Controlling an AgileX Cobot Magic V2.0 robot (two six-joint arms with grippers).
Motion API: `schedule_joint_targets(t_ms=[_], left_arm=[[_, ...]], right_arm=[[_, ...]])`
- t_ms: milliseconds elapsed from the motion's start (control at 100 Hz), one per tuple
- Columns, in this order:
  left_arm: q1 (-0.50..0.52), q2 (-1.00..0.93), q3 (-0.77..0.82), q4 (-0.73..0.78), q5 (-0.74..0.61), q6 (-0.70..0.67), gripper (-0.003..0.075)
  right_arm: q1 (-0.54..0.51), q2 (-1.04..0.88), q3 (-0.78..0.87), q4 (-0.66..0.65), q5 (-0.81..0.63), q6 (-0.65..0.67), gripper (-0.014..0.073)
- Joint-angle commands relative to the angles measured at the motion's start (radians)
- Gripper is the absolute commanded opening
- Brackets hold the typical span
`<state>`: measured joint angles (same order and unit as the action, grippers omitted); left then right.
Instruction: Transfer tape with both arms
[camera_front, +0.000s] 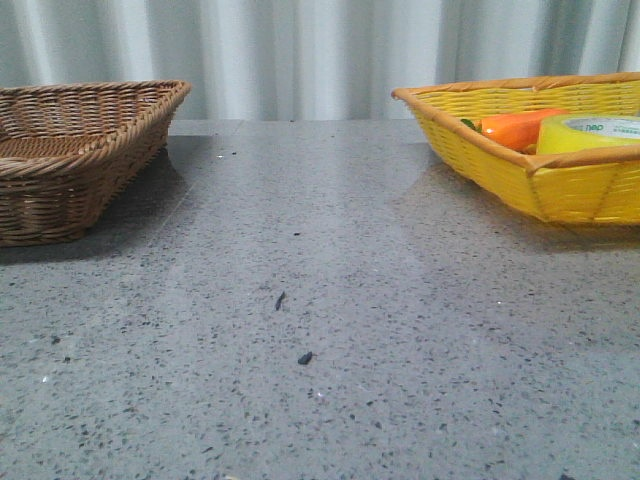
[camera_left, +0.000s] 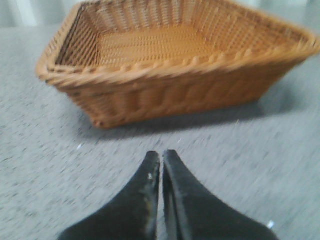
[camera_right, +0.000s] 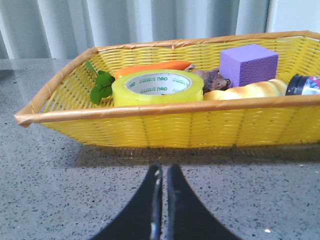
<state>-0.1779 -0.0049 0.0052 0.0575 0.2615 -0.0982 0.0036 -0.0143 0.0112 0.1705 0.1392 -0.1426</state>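
The yellow tape roll (camera_right: 157, 88) with a white core and green lettering lies flat inside the yellow basket (camera_right: 165, 127). It also shows in the front view (camera_front: 590, 133) in the yellow basket (camera_front: 560, 185) at the right. My right gripper (camera_right: 163, 170) is shut and empty over the table, in front of that basket and apart from it. My left gripper (camera_left: 161, 156) is shut and empty over the table in front of the empty brown wicker basket (camera_left: 170, 85). Neither gripper shows in the front view.
The brown basket (camera_front: 70, 150) stands at the left of the grey speckled table (camera_front: 320, 330). An orange carrot (camera_right: 152, 67) with green leaves, a purple block (camera_right: 248, 64), a small brown figure (camera_right: 212, 80), a pale yellow item (camera_right: 250, 91) and a dark jar (camera_right: 305, 84) share the yellow basket.
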Motion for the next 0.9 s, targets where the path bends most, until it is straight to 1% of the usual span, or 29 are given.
schedule_joint_targets(t_ms=[0,50,100,150,780,850,890], left_arm=[[0.005,-0.027,0.008,-0.163,-0.164,-0.018,-0.0020],[0.005,-0.027,0.008,-0.270,-0.207,-0.018,-0.0020],[0.005,-0.027,0.008,-0.332,-0.249,-0.018,-0.0020],[0.005,-0.027,0.008,-0.365,-0.276,-0.018,-0.0020],[0.005,-0.027,0.008,-0.374,-0.271,-0.018,-0.0020],[0.005,-0.027,0.008,-0.374,-0.271,-0.018,-0.0020],[0.005,-0.027,0.008,-0.374,-0.277,-0.018,-0.0020]], right_arm=[[-0.007,-0.013,0.022,0.046,-0.081,-0.010,-0.0062],[-0.007,-0.013,0.022,0.079,-0.079,-0.010,-0.0062],[-0.007,-0.013,0.022,0.104,-0.079,-0.010,-0.0062],[-0.007,-0.013,0.022,0.113,-0.079,-0.010,-0.0062],[-0.007,-0.013,0.022,0.133,-0.081,-0.010,-0.0062],[-0.007,-0.013,0.022,0.152,-0.100,-0.008,-0.0062],[-0.007,-0.013,0.022,0.204,-0.133,0.013,-0.0062]])
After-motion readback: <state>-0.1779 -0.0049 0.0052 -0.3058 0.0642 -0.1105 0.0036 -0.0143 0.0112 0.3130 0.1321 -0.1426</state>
